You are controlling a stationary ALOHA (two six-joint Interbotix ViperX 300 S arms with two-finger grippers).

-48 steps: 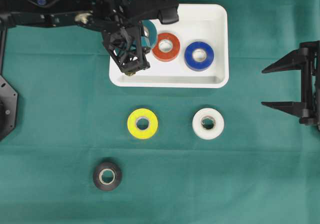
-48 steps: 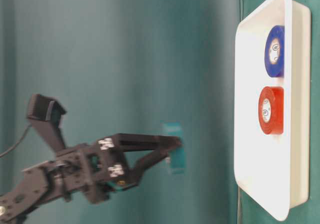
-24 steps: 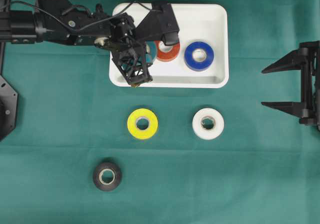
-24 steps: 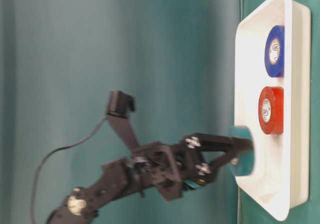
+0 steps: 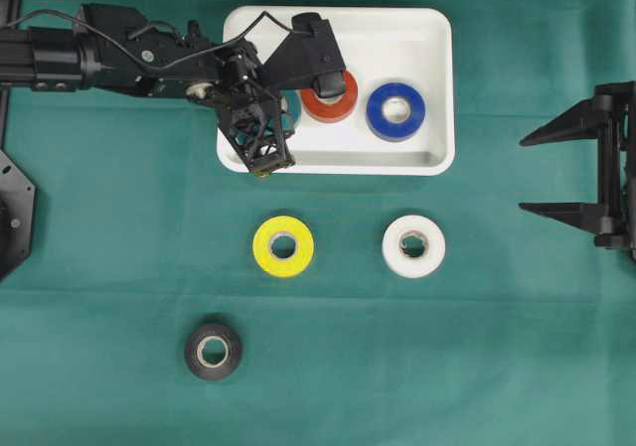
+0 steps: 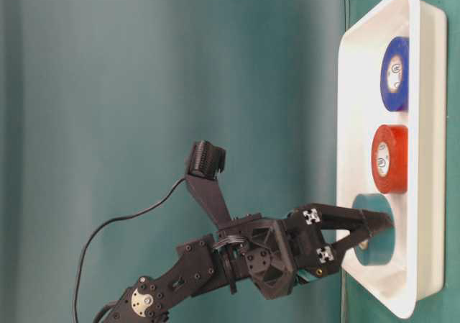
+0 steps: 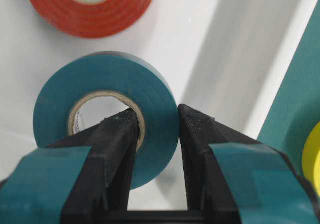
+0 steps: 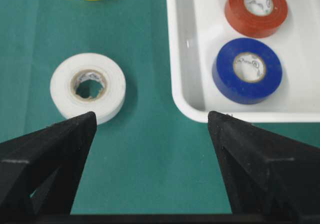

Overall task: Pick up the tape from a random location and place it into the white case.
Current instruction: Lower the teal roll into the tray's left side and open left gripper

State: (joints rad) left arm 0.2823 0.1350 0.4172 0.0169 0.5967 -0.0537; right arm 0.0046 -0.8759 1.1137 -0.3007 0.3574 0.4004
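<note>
Left gripper (image 7: 157, 134) — fingers clamped through the teal tape's (image 7: 107, 114) wall, lowering it into the white case (image 5: 427, 88) beside the red roll (image 5: 333, 103), apparently touching the floor; right gripper (image 8: 150, 149) idles wide open, empty.

Bright even light, soft shadows, blurred backdrop

left gripper (image 6: 374, 231): moves from well above the white case (image 6: 413, 157) down into it, jaws clamped throughout | teal tape (image 6: 379, 231): carried from mid-air to the case floor, now lying just beside the red tape (image 6: 389, 159) | left arm: stretches out farther over the case's near-left corner
</note>
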